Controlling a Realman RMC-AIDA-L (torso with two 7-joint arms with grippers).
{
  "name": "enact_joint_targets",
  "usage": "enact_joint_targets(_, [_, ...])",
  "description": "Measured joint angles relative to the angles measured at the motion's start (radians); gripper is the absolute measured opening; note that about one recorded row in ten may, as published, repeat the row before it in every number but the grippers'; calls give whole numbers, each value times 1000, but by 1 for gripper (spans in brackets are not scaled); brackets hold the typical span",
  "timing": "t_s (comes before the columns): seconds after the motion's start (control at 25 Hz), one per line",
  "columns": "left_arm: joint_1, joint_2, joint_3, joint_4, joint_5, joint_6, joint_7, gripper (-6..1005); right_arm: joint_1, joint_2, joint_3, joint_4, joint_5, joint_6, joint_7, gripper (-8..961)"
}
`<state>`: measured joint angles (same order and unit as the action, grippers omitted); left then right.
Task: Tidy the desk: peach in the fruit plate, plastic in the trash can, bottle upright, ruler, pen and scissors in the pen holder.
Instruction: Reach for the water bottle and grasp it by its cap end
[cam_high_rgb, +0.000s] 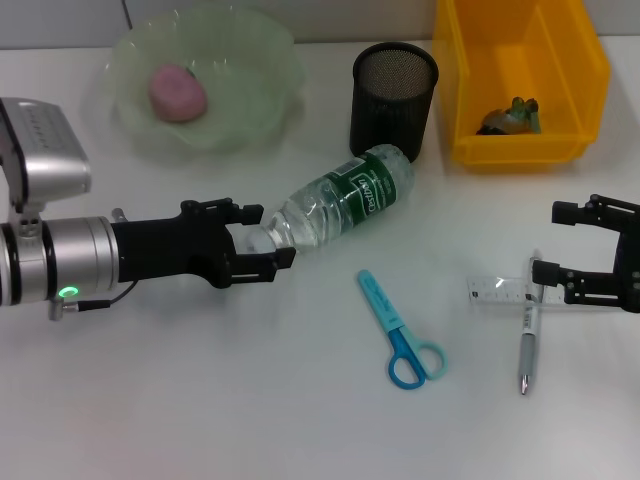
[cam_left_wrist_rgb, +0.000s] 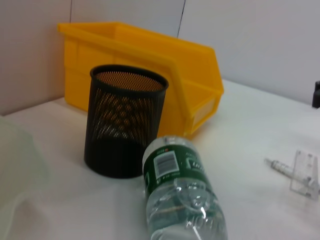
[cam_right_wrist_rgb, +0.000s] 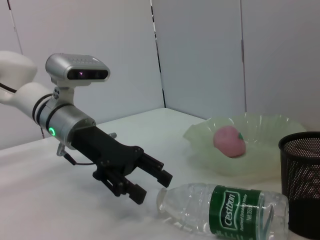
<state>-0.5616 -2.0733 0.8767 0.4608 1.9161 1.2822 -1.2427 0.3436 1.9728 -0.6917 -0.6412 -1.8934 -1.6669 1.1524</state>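
Nearest, at about five o'clock on the desk (cam_high_rgb: 150, 400), blue scissors (cam_high_rgb: 398, 330) lie flat, handles toward the robot, blades closed. Just to their three o'clock a pen (cam_high_rgb: 527, 335) lies across a clear ruler (cam_high_rgb: 503, 292); the two touch. The right gripper (cam_high_rgb: 560, 243) sits at three o'clock by the ruler's far end, jaws apart, nothing between them.

Mid-desk: the bottle (cam_high_rgb: 340, 200) lies on its side, green label up, cap end pointing to eight o'clock. The left gripper (cam_high_rgb: 268, 236) reaches in from nine o'clock, its fingers spread on either side of the cap end; the right wrist view shows them open with a small gap to the bottle, not clamped.

Farther back, the black mesh pen holder (cam_high_rgb: 394, 98) stands upright at twelve o'clock, just beside the bottle's base. At eleven o'clock the pale green fruit plate (cam_high_rgb: 260, 105) holds the pink peach (cam_high_rgb: 178, 92). At one o'clock the yellow bin (cam_high_rgb: 580, 60) has a small dark crumpled item (cam_high_rgb: 510, 117) inside; what it is I cannot tell.
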Motion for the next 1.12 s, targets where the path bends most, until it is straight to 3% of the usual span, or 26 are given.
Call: enact_joint_targets(1.12, [-21,-7,33,-58,-19,-122,102,785,0,5,0,2,1,0,10,829])
